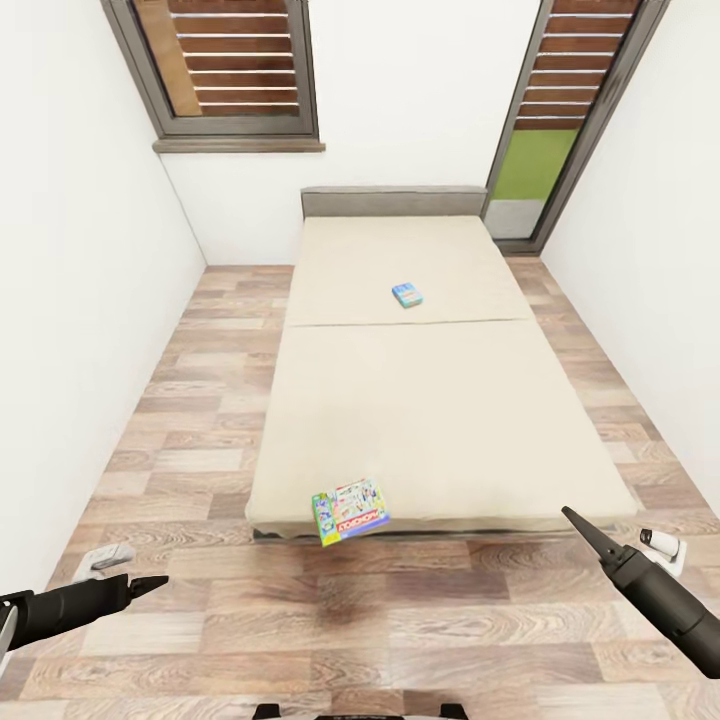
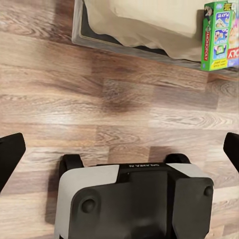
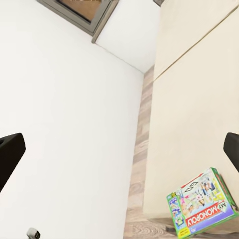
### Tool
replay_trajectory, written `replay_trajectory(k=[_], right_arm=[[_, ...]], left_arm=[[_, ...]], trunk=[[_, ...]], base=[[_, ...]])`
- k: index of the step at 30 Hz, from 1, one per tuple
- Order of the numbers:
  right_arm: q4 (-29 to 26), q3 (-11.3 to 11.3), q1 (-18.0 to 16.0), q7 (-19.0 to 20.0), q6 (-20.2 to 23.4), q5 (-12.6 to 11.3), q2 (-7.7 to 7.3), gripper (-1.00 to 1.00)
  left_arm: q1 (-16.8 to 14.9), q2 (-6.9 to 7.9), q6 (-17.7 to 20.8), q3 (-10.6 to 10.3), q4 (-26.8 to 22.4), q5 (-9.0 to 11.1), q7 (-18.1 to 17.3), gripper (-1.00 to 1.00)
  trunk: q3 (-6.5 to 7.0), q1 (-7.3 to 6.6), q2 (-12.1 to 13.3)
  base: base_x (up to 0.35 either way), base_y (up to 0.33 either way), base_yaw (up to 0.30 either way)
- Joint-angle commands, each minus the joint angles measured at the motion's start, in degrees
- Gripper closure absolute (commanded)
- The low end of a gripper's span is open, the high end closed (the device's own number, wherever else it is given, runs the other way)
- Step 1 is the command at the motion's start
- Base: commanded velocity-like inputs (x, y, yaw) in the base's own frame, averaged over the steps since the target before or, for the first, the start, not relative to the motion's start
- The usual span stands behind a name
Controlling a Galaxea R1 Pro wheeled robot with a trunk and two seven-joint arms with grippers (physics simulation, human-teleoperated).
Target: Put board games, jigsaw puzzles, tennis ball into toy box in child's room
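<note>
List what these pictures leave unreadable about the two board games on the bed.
- Far board game, head view: too small to read its print.
- Near board game, left wrist view: cut off by the picture's edge.
- Near board game's underside: hidden where it overhangs the bed, so its support is unclear.

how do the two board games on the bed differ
The near board game sits at the foot edge of the bed, overhanging it; the far board game lies well inside, toward the headboard. The near one looks larger, with a green border and red lettering; the far one looks small and mostly blue. Both lie flat, untouched by either gripper.
</note>
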Motion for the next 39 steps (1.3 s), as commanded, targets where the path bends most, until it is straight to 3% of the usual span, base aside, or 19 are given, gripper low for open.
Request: replay_trajectory(k=[1,39], right_arm=[[0.0,0.0,0.0,0.0,0.4,-0.3,-0.01,-1.00],[0.0,0.0,0.0,0.0,0.4,-0.3,-0.01,-1.00]], left_arm=[[0.0,-0.02,0.4,0.1,0.0,-0.3,-0.4,-1.00],[0.0,-0.03,0.4,0.1,0.0,-0.3,-0.3,-1.00]], trunk=[[0.02,0.03,-0.1],[3.61,0.03,-0.1]], base=[[0.000,0.000,0.000],[0.000,0.000,0.000]])
